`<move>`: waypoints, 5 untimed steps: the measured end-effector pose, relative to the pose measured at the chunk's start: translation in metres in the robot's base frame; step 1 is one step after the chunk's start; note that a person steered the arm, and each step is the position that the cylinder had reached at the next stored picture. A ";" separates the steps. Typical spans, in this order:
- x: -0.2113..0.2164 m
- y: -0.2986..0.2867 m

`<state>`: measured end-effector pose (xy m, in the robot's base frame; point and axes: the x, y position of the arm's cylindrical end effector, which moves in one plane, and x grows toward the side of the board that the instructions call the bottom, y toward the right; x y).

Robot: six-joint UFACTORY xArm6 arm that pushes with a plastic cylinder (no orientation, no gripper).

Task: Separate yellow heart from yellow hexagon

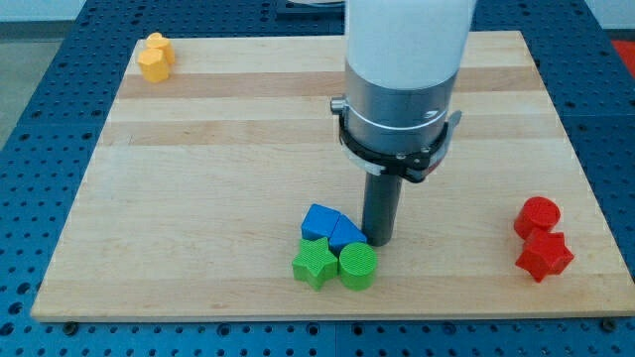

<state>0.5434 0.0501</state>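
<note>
Two yellow blocks sit touching at the view's top left corner of the wooden board (198, 169): one (156, 44) above, the other (154, 65) just below; I cannot tell which is the heart and which the hexagon. My tip (379, 241) rests on the board near the view's bottom centre, far from the yellow pair. It stands just right of the two blue blocks (330, 228) and above the green cylinder (357, 265).
A green star (315, 263) lies left of the green cylinder, below the blue blocks. A red cylinder (538, 215) and a red star (544, 255) sit touching near the view's right edge.
</note>
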 end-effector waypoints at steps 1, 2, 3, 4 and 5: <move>0.000 0.006; -0.042 0.042; -0.075 0.062; -0.131 0.069; -0.188 0.042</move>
<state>0.3559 0.0925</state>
